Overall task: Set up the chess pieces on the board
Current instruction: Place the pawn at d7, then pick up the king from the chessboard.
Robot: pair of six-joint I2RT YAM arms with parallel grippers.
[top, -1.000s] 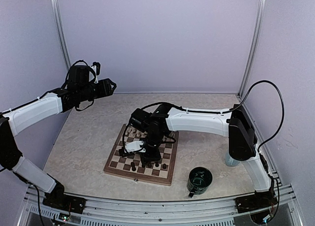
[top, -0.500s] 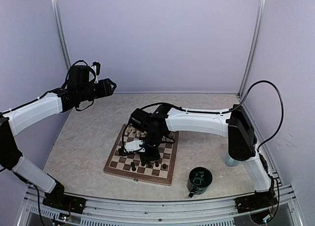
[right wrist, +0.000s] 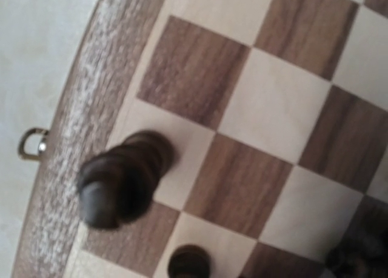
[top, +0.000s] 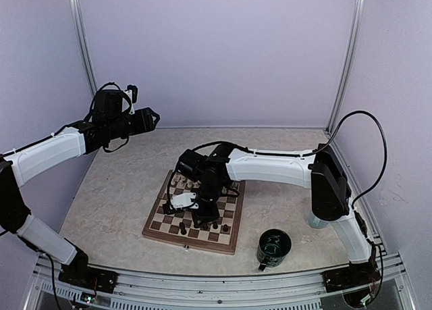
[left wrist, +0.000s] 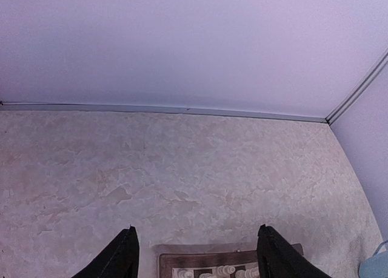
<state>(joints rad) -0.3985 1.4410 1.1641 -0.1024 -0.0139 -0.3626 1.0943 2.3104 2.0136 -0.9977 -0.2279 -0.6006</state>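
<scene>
Chess pieces (top: 183, 227) partly set. A few dark ones stand on the board (top: 156, 223) in the near rows, close around the right pincer (top: 202, 215). Cream ones (top: 179, 182) are on the far row, beyond it.

Right pincer is low over the board and points down. From above the wrist hides its jaws, and its own camera shows no fingers, so can't tell if spread or pinching.

Right wrist view: dark piece (right wrist: 121, 181) stands just under the pincer, on the row next to the brown border. Second dark piece (right wrist: 189, 263) is near it at the frame bottom. Small metal latch (right wrist: 30, 143) sits on the board's outer edge.

Left pincer (top: 150, 119) is raised, well apart from the board, fingers (left wrist: 124, 254) spread with nothing between. The board's far edge and cream pieces (left wrist: 225, 270) show below it, between the fingers.

Dark green mug (top: 273, 246) stands on the table (top: 108, 188), right of the right pincer, off the board.
</scene>
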